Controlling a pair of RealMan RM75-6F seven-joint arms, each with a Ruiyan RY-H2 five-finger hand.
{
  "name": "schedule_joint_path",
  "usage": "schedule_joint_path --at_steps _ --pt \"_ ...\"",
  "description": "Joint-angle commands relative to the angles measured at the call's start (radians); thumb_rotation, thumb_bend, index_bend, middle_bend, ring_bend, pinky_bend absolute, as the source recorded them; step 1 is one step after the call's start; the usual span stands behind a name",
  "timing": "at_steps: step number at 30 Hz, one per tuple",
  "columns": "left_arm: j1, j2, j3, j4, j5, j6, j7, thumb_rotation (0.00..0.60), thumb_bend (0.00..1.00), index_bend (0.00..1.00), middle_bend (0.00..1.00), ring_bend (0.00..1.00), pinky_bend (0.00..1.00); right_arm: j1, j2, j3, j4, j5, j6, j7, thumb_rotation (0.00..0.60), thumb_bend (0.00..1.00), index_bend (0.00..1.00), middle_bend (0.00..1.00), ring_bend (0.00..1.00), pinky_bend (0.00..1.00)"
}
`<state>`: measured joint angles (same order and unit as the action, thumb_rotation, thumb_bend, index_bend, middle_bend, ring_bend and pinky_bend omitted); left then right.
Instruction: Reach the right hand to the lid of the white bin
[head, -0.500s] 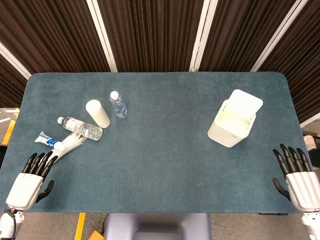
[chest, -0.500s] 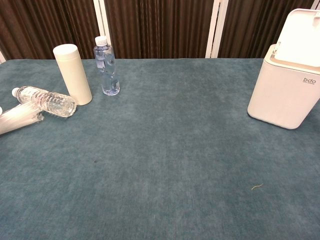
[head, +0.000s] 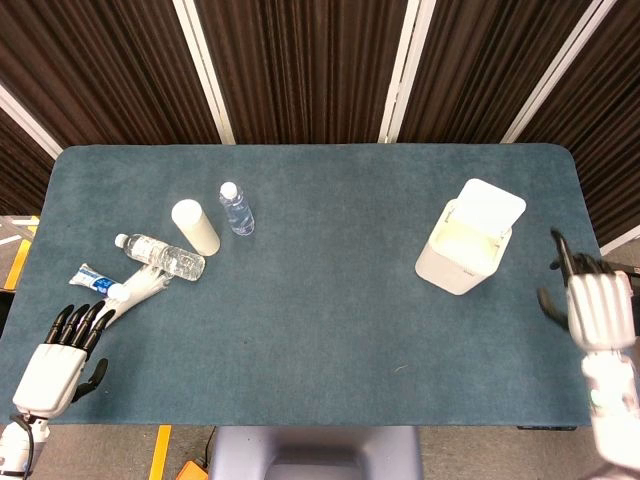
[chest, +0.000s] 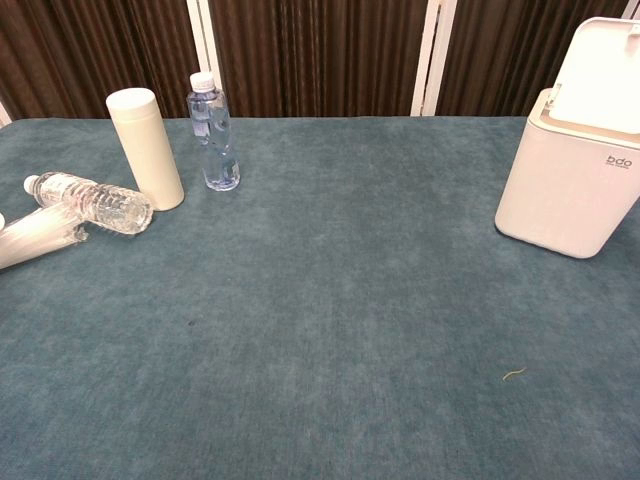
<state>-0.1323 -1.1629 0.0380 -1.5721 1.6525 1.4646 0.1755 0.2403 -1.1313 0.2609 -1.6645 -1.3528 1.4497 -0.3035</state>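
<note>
The white bin (head: 462, 250) (chest: 575, 180) stands on the right part of the table with its lid (head: 488, 208) (chest: 600, 75) tilted up and open. My right hand (head: 590, 305) hovers at the table's right edge, to the right of the bin and apart from it, fingers spread, holding nothing. My left hand (head: 60, 355) lies at the front left corner, fingers apart and empty. Neither hand shows in the chest view.
On the left stand a cream cylinder (head: 195, 226) (chest: 146, 146) and a small upright water bottle (head: 236, 208) (chest: 212, 130). A lying water bottle (head: 160, 256) (chest: 92, 203) and a tube (head: 120, 290) rest near the left hand. The blue table cloth (head: 320, 330) spans the middle.
My right hand has risen and moved away from the front edge toward the bin, now level with its base. The left hand has barely moved.
</note>
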Motion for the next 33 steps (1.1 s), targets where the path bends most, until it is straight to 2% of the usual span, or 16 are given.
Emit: schedule_joint_path --at_steps 1,4,7,9,16,27,33 --pt "0.000 -0.002 -0.002 0.000 -0.008 -0.004 0.007 0.600 0.47 0.00 0.00 0.00 0.00 0.221 0.062 0.155 -0.066 0.325 -0.263 -0.269 0.600 0.57 0.34 1.00 1.00 1.00" --pt "-0.001 -0.003 -0.004 -0.001 -0.019 -0.012 0.016 0.600 0.47 0.00 0.00 0.00 0.00 0.321 0.080 0.188 -0.066 0.525 -0.348 -0.418 0.600 0.59 0.32 1.00 1.00 1.00" --pt "-0.001 -0.003 -0.005 -0.002 -0.023 -0.014 0.020 0.600 0.47 0.00 0.00 0.00 0.00 0.390 0.072 0.194 -0.058 0.665 -0.383 -0.492 0.600 0.62 0.33 1.00 1.00 1.00" --pt "0.000 -0.003 -0.006 -0.002 -0.027 -0.015 0.022 0.600 0.47 0.00 0.00 0.00 0.00 0.434 0.055 0.191 -0.033 0.739 -0.392 -0.523 0.600 0.64 0.34 1.00 1.00 1.00" --pt "0.000 -0.002 -0.008 -0.004 -0.038 -0.020 0.029 0.600 0.47 0.00 0.00 0.00 0.00 0.522 0.019 0.159 0.042 0.893 -0.424 -0.565 0.600 0.65 0.34 1.00 1.00 1.00" --pt "0.005 -0.002 -0.004 -0.007 -0.029 -0.009 0.034 0.600 0.47 0.00 0.00 0.00 0.00 0.552 0.069 0.077 0.026 0.972 -0.487 -0.533 0.600 0.67 0.42 1.00 1.00 1.00" --pt "0.008 0.001 -0.007 -0.009 -0.031 -0.001 0.027 0.600 0.47 0.00 0.00 0.00 0.00 0.525 0.126 0.040 -0.063 0.875 -0.483 -0.468 0.600 0.67 0.43 1.00 1.00 1.00"
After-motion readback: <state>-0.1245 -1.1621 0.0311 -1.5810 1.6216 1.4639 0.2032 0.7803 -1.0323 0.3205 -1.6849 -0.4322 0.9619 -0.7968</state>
